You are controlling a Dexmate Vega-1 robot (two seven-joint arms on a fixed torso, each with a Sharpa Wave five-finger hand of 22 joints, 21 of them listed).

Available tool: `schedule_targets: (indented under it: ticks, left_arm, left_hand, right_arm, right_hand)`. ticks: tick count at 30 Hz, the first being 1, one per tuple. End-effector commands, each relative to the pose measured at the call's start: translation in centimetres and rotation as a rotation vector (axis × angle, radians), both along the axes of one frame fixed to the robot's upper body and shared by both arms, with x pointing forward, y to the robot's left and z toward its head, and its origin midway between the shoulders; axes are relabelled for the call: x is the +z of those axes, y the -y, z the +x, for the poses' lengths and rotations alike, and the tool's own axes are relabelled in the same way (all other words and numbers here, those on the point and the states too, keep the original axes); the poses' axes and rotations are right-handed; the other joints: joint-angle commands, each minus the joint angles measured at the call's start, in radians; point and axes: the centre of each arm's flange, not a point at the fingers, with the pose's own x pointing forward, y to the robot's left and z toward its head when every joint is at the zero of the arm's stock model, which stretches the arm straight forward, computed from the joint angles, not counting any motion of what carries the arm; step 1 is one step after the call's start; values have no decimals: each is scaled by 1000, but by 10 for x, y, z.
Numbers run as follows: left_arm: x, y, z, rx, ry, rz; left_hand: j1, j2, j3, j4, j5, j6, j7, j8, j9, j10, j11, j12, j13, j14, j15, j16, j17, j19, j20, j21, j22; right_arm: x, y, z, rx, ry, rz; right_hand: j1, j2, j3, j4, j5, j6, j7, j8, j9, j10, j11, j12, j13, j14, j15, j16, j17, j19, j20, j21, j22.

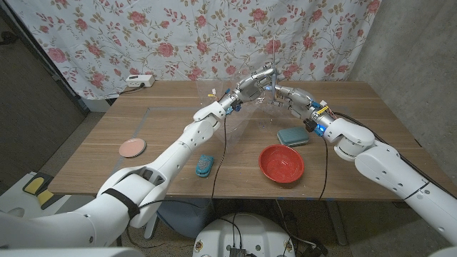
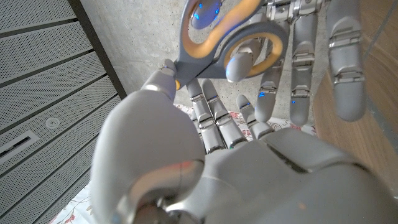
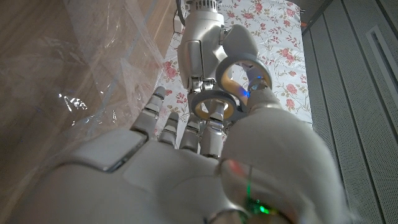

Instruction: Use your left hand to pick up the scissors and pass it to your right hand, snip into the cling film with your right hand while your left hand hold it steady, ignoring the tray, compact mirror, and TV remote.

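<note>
Mid-handover, frame centre: my left hand [image 1: 253,80] grips scissors [image 2: 231,38], loops toward my right hand [image 1: 291,95], whose fingers [image 3: 214,121] enter them.

Scissors [image 2: 230,34]: blades standing straight up above my hands; upper handle loop running off the frame edge.

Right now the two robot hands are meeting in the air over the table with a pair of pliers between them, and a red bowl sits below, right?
Not quite: it is scissors, not pliers. The left wrist view shows their looped grey and orange handles between the left hand and right hand. The red bowl does sit on the table below.
</note>
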Motion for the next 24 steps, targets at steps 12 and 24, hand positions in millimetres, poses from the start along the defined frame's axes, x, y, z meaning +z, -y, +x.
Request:
schedule_targets:
  ticks: [12, 24]
  left_arm:
    - [-5, 1, -5, 1, 1, 2]
    - [-12, -2, -7, 9, -11, -7]
  left_hand:
    - [9, 7, -4, 2, 0, 7, -16, 3, 2, 106, -98, -2, 4, -31, -34, 8, 8, -6, -3, 9, 0]
    - [10, 9, -5, 3, -1, 8, -20, 2, 2, 104, -98, -4, 4, -33, -33, 8, 11, -7, -1, 9, 0]
  right_arm:
    - [0, -5, 0, 47, -10, -18]
    - [2, -10, 0, 100, 6, -53]
  right_hand:
    - [2, 3, -2, -1, 9, 2, 3, -8, 1, 12, 0, 2, 6, 14, 4, 3, 1, 0, 2, 7, 1]
    - [-2, 15, -5, 4, 6, -9, 9, -18, 1, -9, 11, -10, 7, 1, 21, -3, 3, -18, 15, 2, 1]
